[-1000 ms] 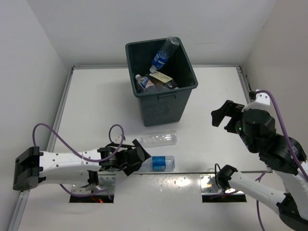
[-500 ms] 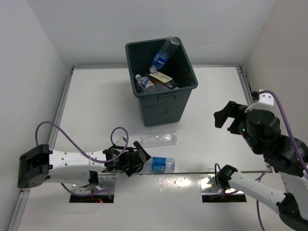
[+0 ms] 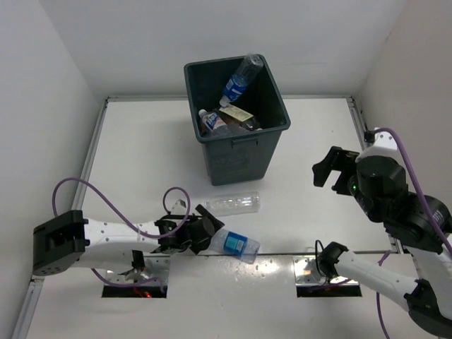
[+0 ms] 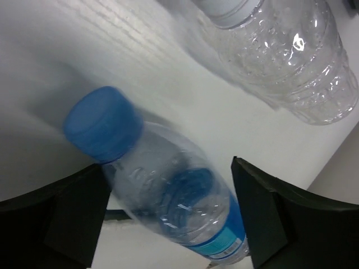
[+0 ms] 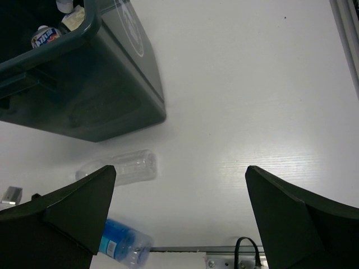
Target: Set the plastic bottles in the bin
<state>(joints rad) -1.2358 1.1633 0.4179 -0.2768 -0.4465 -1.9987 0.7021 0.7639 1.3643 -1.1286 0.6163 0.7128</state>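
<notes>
Plastic bottles (image 3: pixel 236 83) sit in the bin (image 3: pixel 244 161) at the far middle of the table (image 3: pixel 141 155), and two more lie on its near side. The clear bottle (image 3: pixel 233 204) lies free. Nearer, the blue-capped bottle (image 3: pixel 236 244) lies tilted between the fingers of the left gripper (image 4: pixel 168 174), which stand close against its sides; whether they pinch it I cannot tell. The right gripper (image 5: pixel 180 168) hangs spread wide above the table's right side.

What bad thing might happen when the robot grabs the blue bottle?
The blue-capped bottle lies slanted between the open jaws of the left gripper, so it may slip out when squeezed. The clear bottle lies close by and might get knocked away. In the bin, a tilted bottle leans on the rim, so another could bounce out.
</notes>
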